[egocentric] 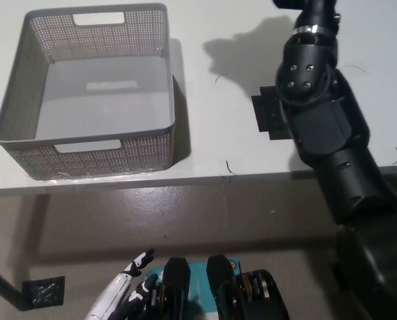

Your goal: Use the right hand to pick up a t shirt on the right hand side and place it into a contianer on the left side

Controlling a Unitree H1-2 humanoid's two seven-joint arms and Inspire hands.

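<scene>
the right arm reaches past the top edge so i cannot tell its hand's state, no shirt shows, the basket sits empty at left, left hand rests low, fingers apart, so a blind grasp may miss

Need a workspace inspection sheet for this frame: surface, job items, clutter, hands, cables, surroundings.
Surface: pale table, loose threads on it.
Job's things: grey mesh basket at the left, nothing inside; no t-shirt seen.
Clutter: small black plate beside the right arm.
Hands: white left robot hand low by the body, fingers apart, holding nothing; black right arm reaches over the table, its robot hand out of frame at the top.
Cables: nothing seen.
Surroundings: grey floor, dark square at lower left.
</scene>
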